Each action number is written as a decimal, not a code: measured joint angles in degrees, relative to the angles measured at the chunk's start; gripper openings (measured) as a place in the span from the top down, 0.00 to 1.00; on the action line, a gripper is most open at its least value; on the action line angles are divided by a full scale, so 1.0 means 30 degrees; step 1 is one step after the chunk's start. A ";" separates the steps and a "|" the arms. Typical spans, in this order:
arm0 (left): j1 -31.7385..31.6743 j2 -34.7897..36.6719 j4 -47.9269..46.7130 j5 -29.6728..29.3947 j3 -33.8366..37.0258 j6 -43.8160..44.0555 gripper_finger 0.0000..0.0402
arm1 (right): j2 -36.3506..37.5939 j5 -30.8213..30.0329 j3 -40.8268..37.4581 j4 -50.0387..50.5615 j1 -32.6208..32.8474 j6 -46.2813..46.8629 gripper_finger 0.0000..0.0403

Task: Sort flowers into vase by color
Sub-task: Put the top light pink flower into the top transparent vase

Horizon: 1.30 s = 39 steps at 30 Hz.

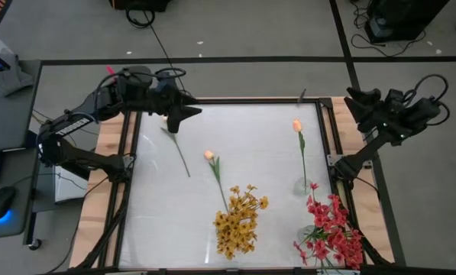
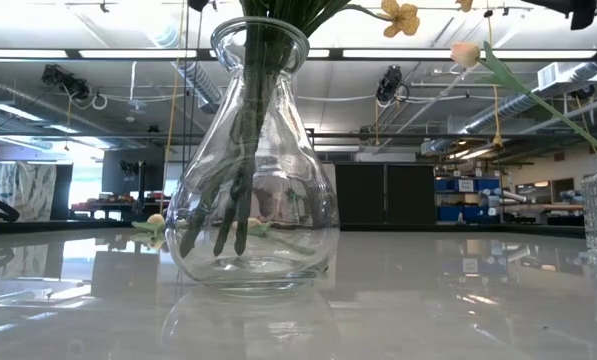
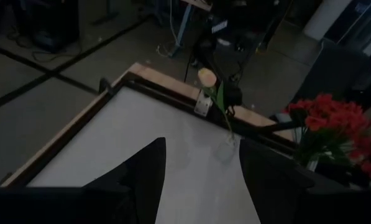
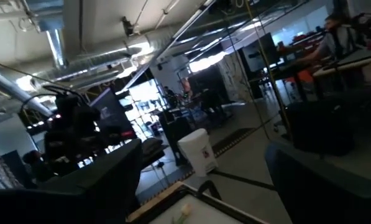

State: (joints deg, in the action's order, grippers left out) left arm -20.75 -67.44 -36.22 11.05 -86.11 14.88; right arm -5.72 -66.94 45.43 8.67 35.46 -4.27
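White and glossy, the table (image 1: pixel 250 153) is framed by a dark rail with pale wooden strips down both sides, and grey floor is seen around it. At the far left corner the left arm is bent over the table's edge, its left tool (image 1: pixel 183 114) held with fingers parted and nothing between them, above the bud end of a slim peach-budded stem (image 1: pixel 176 145) lying flat on the table. The right arm is folded outside the far right corner, its right tool (image 1: pixel 359 103) spread wide and empty. A second peach bud (image 1: pixel 215 172) is seen lying on the table behind the clear bulbous vase (image 2: pixel 253 180) that holds the bushy yellow-orange cluster (image 1: pixel 239 220) at the near middle. A third peach bud (image 1: pixel 299 145) stands in a small clear vase (image 1: pixel 302 186) by the right edge. The red-pink cluster (image 1: pixel 331 229) is bunched at the near right corner, beside it.
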 joint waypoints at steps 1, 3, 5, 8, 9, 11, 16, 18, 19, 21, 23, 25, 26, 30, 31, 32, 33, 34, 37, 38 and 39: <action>0.0000 0.0000 0.0134 0.0000 0.0000 0.0011 0.48 | -0.0014 0.0004 0.0000 -0.0007 0.0000 -0.0242 0.14; 0.0000 0.0000 0.0344 0.0000 0.0000 0.0018 0.48 | -0.0099 -0.0200 -0.0006 -0.0001 0.0000 -0.1153 0.14; 0.0000 -0.0007 0.0592 -0.0007 0.0000 -0.0008 0.48 | -0.0109 -0.0461 -0.0015 0.0079 0.0000 -0.2259 0.14; 0.0000 0.0000 0.1010 -0.0019 0.0000 -0.0176 0.48 | -0.0109 -0.0534 -0.0015 0.0000 0.0000 -0.2676 0.14; 0.0000 -0.0005 0.1001 -0.0022 0.0000 -0.0182 0.48 | -0.0109 -0.0490 -0.0015 0.0000 0.0000 -0.2674 0.14; 0.0008 -0.0007 0.0788 -0.0022 0.0000 -0.0202 0.48 | -0.0109 -0.0481 -0.0015 0.0000 0.0000 -0.2623 0.14; 0.0238 -0.0027 -0.3287 0.0080 -0.0007 -0.1166 0.48 | -0.0109 -0.0479 -0.0015 0.0000 0.0000 -0.2638 0.14; 0.0462 -0.0368 -0.5306 0.0135 -0.0011 -0.1437 0.48 | -0.0109 -0.0466 -0.0015 0.0007 0.0000 -0.2638 0.14; 0.0572 -0.0558 -0.6267 0.0142 -0.0015 -0.1570 0.48 | -0.0109 -0.0467 -0.0015 0.0007 0.0000 -0.2638 0.14; 0.0666 -0.0982 -0.8024 0.0138 0.0029 -0.2316 0.48 | -0.0102 -0.0443 -0.0015 0.0000 0.0000 -0.2638 0.14; 0.0669 -0.1408 -0.8772 0.0175 0.0020 -0.2994 0.48 | -0.0102 -0.0365 -0.0015 0.0011 0.0002 -0.2638 0.14; 0.0572 -0.1867 -0.9302 0.0175 0.0007 -0.3304 0.48 | -0.0102 -0.0328 -0.0015 -0.0006 0.0000 -0.2638 0.14; 0.0541 -0.2161 -0.9287 0.0170 0.0007 -0.3331 0.48 | -0.0102 -0.0328 -0.0015 0.0002 0.0000 -0.2638 0.14; 0.0489 -0.3530 -0.9237 -0.0177 0.0007 -0.2022 0.48 | -0.0095 -0.0321 -0.0015 0.0005 0.0000 -0.2638 0.14; 0.0451 -0.3917 -0.9234 -0.0670 0.0007 -0.1101 0.48 | -0.0095 -0.0321 -0.0015 0.0003 0.0000 -0.2638 0.14; 0.0444 -0.4325 -0.9271 -0.1222 0.0007 0.0159 0.48 | -0.0095 -0.0321 -0.0015 0.0007 0.0002 -0.2638 0.14; 0.0419 -0.4728 -0.9330 -0.1763 0.0007 0.1634 0.48 | -0.0095 -0.0321 -0.0015 0.0007 0.0000 -0.2638 0.14; 0.0405 -0.5141 -0.9407 -0.2201 0.0007 0.3110 0.48 | -0.0095 -0.0321 -0.0015 0.0007 0.0000 -0.2638 0.14; 0.0412 -0.6109 -0.9630 -0.3262 0.0007 0.6299 0.48 | -0.0095 -0.0321 -0.0015 0.0007 0.0004 -0.2638 0.14; 0.0419 -0.6414 -0.9665 -0.3503 0.0007 0.7101 0.48 | -0.0095 -0.0321 -0.0015 0.0006 0.0000 -0.2638 0.14; 0.0430 -0.6712 -0.9750 -0.3632 0.0000 0.7943 0.48 | -0.0095 -0.0321 -0.0015 0.0000 0.0000 -0.2638 0.14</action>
State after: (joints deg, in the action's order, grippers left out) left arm -19.46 -87.58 -65.47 0.15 -86.11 38.71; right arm -6.00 -67.90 45.39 8.67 35.46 -12.19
